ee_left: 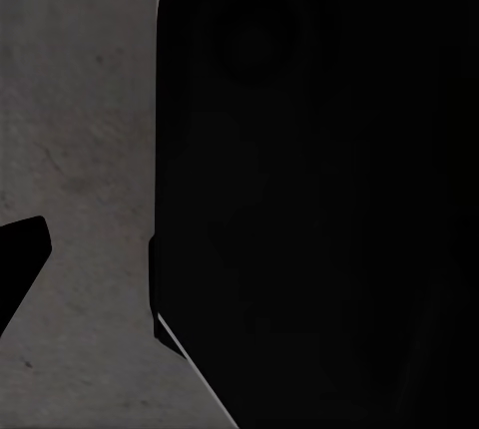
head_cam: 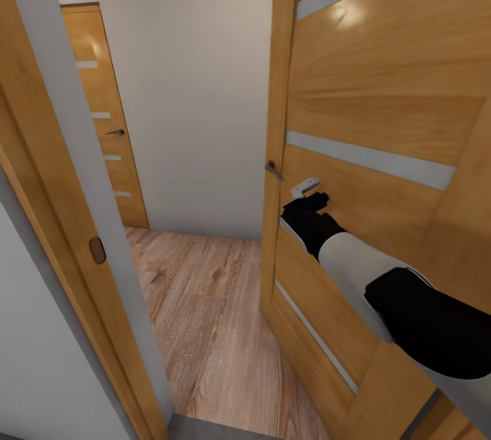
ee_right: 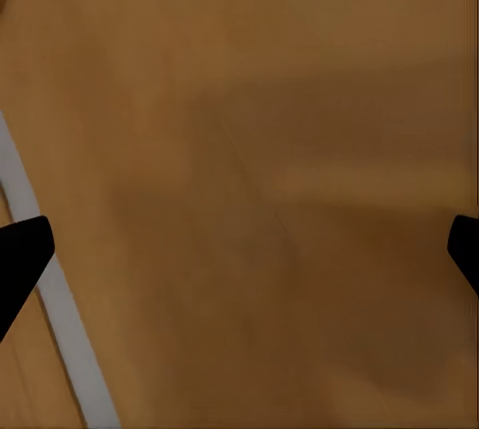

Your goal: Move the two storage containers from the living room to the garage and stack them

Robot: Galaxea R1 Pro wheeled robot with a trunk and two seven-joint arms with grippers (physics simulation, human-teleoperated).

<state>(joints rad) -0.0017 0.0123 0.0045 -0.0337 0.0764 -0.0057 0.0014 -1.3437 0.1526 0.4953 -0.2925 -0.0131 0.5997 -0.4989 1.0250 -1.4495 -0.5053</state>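
The right claw [head_cam: 308, 202] is pressed against a wooden door [head_cam: 382, 119], its fingers spread wide, nothing held. A door handle [head_cam: 273, 169] is seen just beside it. The left claw's state cannot be told.

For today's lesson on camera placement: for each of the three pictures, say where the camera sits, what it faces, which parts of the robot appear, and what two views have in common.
Head view: from the robot's head, looking forward and down through a doorway at the open wooden door and plank floor; the right arm reaches to the door.
Left wrist view: near the left gripper, facing grey concrete floor; a dark part of the robot blocks much.
Right wrist view: near the right gripper, fingers spread, facing the door close up.
Shared: head and right wrist views both show the door's pale stripe.
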